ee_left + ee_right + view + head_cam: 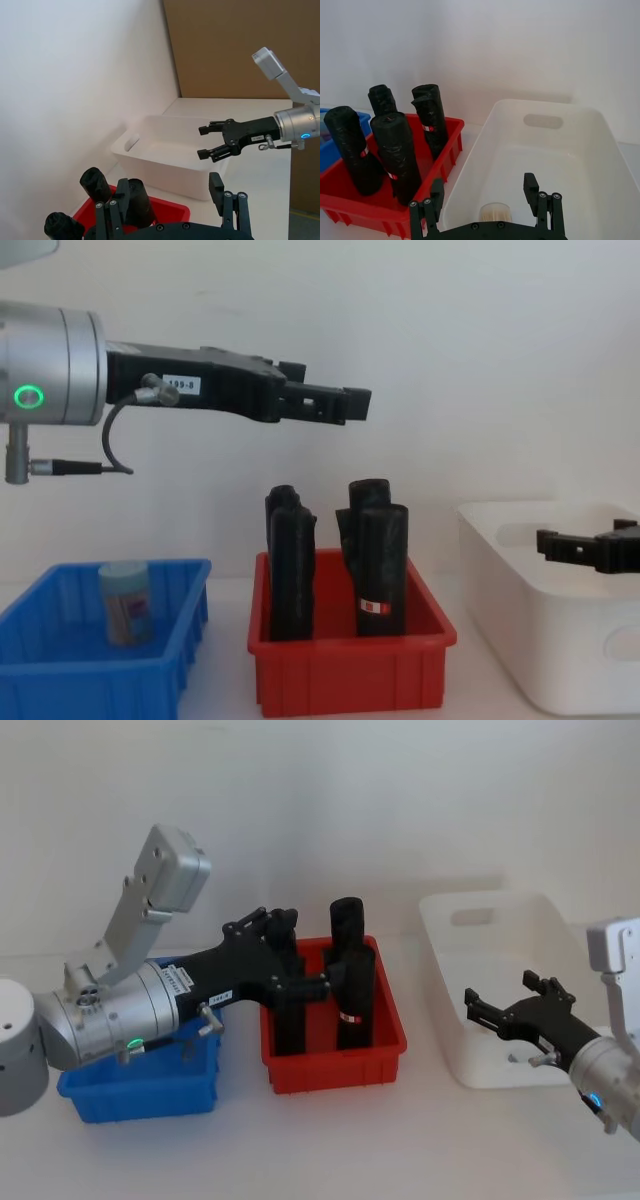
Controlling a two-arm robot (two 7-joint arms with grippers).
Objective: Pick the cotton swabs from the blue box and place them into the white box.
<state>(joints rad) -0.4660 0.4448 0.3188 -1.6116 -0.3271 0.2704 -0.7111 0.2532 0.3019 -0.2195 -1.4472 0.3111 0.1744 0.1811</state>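
Currently: left gripper (348, 404), jaws wide, empty, high above red bin (350, 680). Right gripper (202, 142), jaws parted, empty, over white box (600, 131) right of bin; one cotton swabs jar (495, 212) beneath. Second jar (125, 602) upright in blue box (60, 680), left of bin. Hazard: a low leftward sweep could topple black rolls (378, 560).

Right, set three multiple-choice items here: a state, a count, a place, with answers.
1. The cotton swabs jar in the blue box stands: A upright, B on its side, C upside down.
2. Black rolls in the red bin: A two, B four, C six.
3. The right pincer hangs over: A the blue box, B the red bin, C the white box.
1 A, lid on top. 2 B, four tops show. 3 C, open above it; the left pincer, open, hangs above the red bin.
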